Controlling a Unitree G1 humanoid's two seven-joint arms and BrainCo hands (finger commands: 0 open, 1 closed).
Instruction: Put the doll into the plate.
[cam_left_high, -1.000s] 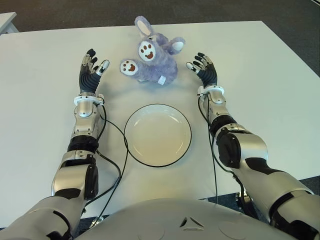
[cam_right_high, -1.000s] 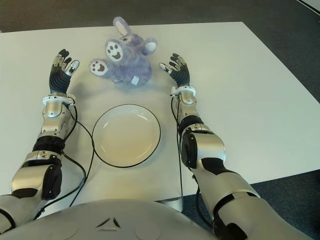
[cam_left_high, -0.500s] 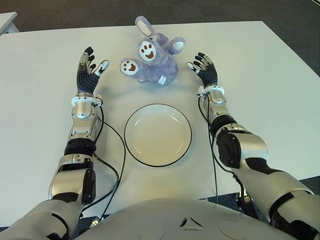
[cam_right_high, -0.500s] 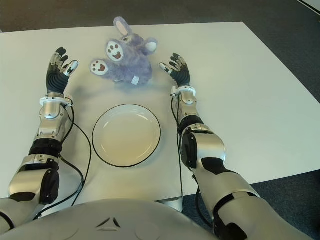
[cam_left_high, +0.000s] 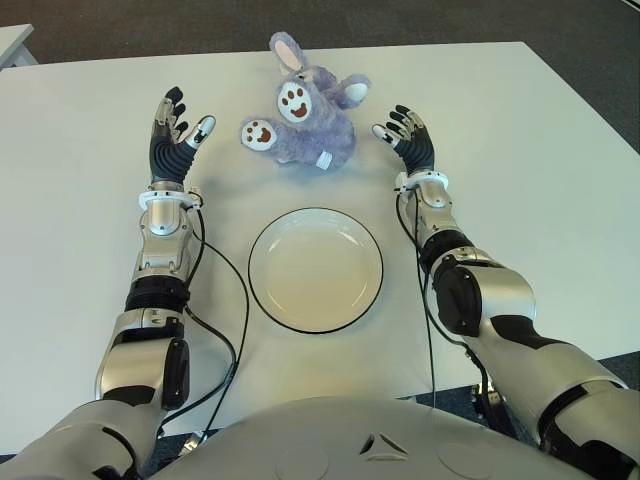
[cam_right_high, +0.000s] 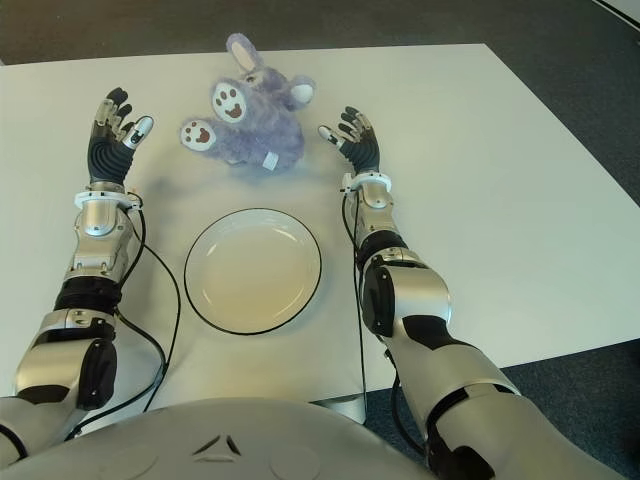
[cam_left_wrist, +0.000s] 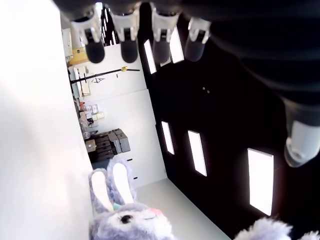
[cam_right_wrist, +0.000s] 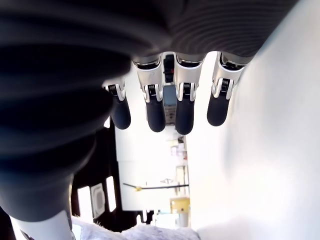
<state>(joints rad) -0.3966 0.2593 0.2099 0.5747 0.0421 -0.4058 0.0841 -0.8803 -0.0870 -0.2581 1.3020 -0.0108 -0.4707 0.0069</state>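
While the fluffy lilac plush rabbit doll (cam_left_high: 305, 120) is lying between spread, empty fingers, left hand (cam_left_high: 172, 140) and right hand (cam_left_high: 411, 142) are flanking it, apparently for scooping toward the round white black-rimmed plate (cam_left_high: 315, 269).

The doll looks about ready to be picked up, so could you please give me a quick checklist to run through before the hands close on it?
1. Doll lies between the hands, apart from both: ok.
2. Left hand open and holding nothing: ok.
3. Right hand open and holding nothing: ok.
4. Plate holds nothing, nearer the robot than the doll: ok.
5. Both hands equally near the doll: not ok; the left hand is farther from it.
6. Cable by the left arm clear of the plate's rim: cannot tell.
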